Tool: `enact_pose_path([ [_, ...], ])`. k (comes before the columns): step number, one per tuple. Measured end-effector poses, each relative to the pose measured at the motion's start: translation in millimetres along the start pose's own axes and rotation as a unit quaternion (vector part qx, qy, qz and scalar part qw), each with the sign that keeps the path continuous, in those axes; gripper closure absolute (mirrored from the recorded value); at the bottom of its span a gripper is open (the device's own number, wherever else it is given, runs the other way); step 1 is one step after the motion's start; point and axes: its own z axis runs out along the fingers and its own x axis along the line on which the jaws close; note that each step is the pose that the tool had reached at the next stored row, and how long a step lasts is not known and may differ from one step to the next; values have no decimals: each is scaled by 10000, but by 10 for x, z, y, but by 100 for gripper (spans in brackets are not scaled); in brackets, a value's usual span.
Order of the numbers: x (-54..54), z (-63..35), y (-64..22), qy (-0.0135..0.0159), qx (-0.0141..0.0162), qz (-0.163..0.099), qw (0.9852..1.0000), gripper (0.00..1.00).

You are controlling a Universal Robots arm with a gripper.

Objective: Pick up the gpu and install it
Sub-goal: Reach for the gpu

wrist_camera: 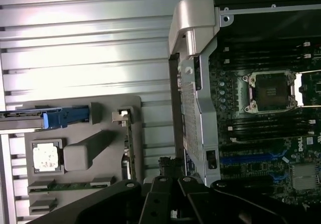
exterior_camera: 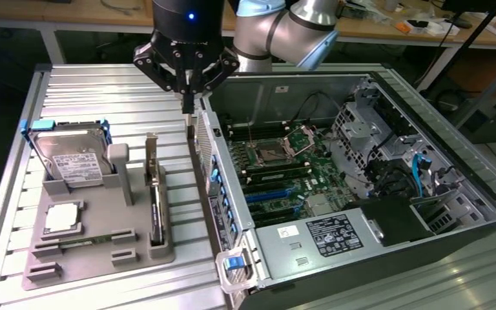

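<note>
One arm [exterior_camera: 291, 26] with one claw [exterior_camera: 186, 106] is seen above the metal table [exterior_camera: 101, 97]. The claw is shut tight, and its fingertips are pressed together into a point. It is held over the table beside the one open computer box [exterior_camera: 206, 139], close to the box's thin side wall.

One grey tray [exterior_camera: 101, 258] is laid on the table, below the claw and toward the exterior view's left. The one green card [exterior_camera: 155, 206] is stood on its edge in a slot of this tray, with its silver end piece pointed up. The card is found near the claw but apart from it, and it is not touched by the claw.

Three more things are kept in the same tray, all farther from the claw than the card. One silver hard drive [exterior_camera: 74, 161] is stood upright. One square silver chip [exterior_camera: 62, 218] is laid flat. One small green stick [exterior_camera: 80, 243] is stood on its long edge.

On the claw's other side, toward the exterior view's right, one big green board [exterior_camera: 299, 177] is seen inside the box, with one square socket [exterior_camera: 278, 154] on it.
</note>
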Motion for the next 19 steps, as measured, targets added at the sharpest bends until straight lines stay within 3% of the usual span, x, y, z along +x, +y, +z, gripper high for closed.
enact_pose_path([
  [19,131,-5,-35,0,0,0,10000,89],
])
